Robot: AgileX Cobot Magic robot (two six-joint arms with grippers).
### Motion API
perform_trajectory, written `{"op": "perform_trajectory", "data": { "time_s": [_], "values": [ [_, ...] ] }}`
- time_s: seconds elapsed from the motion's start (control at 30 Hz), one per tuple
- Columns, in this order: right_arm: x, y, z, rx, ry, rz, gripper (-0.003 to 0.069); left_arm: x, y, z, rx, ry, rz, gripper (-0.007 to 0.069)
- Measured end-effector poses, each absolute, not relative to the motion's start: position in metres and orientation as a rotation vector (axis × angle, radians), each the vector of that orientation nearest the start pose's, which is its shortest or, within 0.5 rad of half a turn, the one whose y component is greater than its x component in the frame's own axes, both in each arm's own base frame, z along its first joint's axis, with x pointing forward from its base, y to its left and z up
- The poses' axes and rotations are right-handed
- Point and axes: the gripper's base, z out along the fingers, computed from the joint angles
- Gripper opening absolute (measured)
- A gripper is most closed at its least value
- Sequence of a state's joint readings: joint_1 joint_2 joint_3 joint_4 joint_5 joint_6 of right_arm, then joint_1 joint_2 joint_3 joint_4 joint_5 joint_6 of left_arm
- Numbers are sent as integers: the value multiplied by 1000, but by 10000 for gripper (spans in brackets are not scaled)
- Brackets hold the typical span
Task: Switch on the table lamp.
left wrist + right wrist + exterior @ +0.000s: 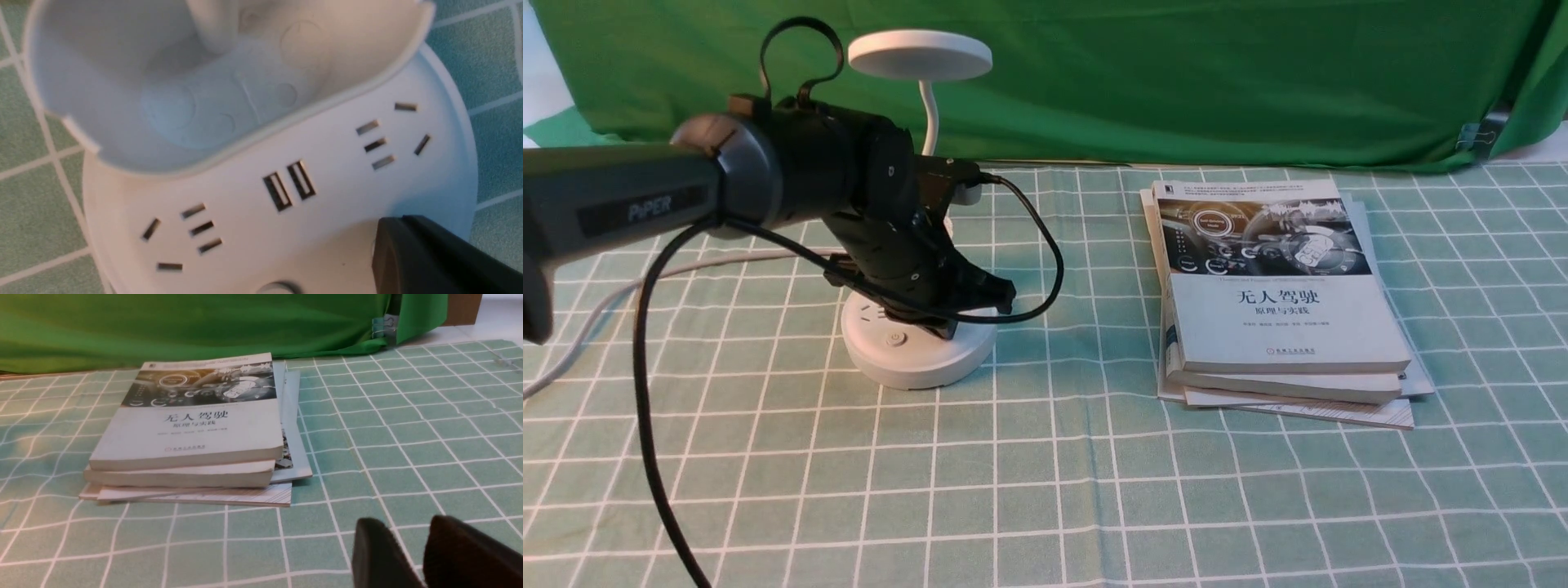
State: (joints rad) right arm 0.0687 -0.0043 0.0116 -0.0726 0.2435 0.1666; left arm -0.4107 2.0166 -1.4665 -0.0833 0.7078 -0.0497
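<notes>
The white table lamp stands left of centre: its flat disc head (919, 55) tops a thin gooseneck (929, 114), and its round base (915, 363) carries sockets and a button (895, 339). My left gripper (952, 325) points down with its tips pressed on the top of the base, to the right of that button. In the left wrist view the shut fingers (404, 257) rest on the base (327, 212), beside the USB ports (289, 185) and below the cup-like holder (163, 102); the button (278, 288) peeks at the frame edge. The lamp head looks unlit. My right gripper (402, 531) hovers open and empty over the cloth.
A stack of books (1282, 302) lies right of centre on the green checked tablecloth (1054, 490). The lamp's white cord (605, 310) trails off to the left. My left arm's black cable (645, 392) loops down over the cloth. A green backdrop (1176, 73) closes the far side.
</notes>
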Motion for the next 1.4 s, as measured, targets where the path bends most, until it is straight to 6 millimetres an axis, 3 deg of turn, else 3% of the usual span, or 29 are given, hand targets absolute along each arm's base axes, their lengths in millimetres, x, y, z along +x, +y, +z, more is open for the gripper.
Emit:
{"op": "perform_trajectory", "data": {
  "time_s": [0.47, 0.77, 0.9, 1.03, 1.2, 1.37, 1.4],
  "values": [
    [55, 2, 187, 37, 1735, 106, 241, 394, -178, 171, 434, 2777, -205, 0],
    [55, 2, 187, 37, 1735, 106, 241, 384, -174, 193, 432, 2750, -217, 0],
    [55, 2, 187, 37, 1735, 106, 241, 376, -171, 215, 427, 2739, -236, 0],
    [55, 2, 187, 37, 1735, 106, 241, 361, -166, 222, 424, 2755, -244, 0],
    [55, 2, 187, 37, 1735, 106, 241, 319, -149, 231, 398, 2764, -277, 0],
    [55, 2, 187, 37, 1735, 106, 241, 274, -132, 264, 341, 2637, -362, 0],
    [55, 2, 187, 37, 1735, 106, 241, 257, -124, 283, 324, 2547, -392, 0]
  ]
}}
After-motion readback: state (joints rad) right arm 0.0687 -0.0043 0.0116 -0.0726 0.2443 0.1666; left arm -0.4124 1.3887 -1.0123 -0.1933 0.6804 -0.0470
